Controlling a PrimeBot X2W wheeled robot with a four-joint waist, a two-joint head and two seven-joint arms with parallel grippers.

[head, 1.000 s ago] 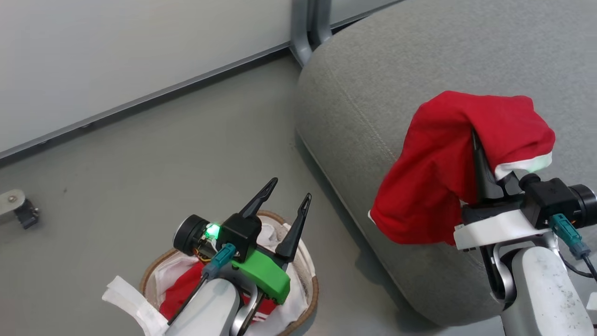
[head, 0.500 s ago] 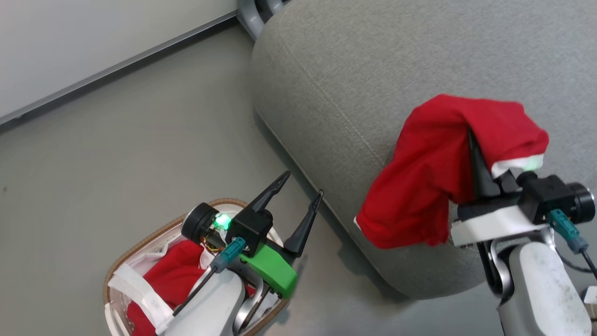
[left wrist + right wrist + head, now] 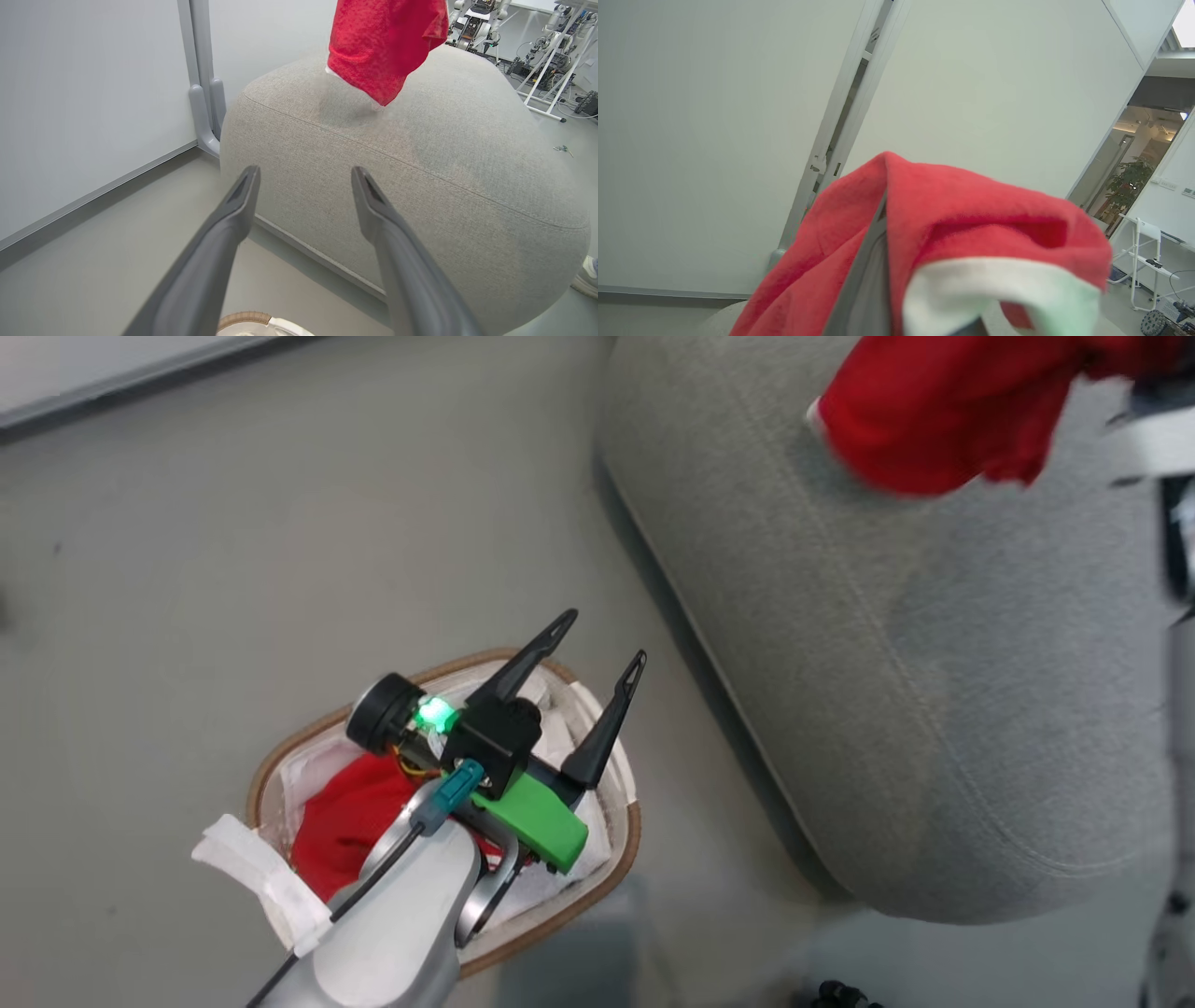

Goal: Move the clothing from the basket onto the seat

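Red clothing [image 3: 971, 210] — soft, bunched, white-trimmed hem.

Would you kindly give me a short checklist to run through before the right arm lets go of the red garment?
1. Grip: the right gripper is shut on the red garment: ok.
2. Drop zone: the garment hangs over the seat, not over the floor: ok.
3. Contact: the garment's lower end rests on the seat: cannot tell.
4. Other arm: the left gripper is open and empty, above the basket: ok.
5. Basket emptied: not ok, red clothing lies in it.
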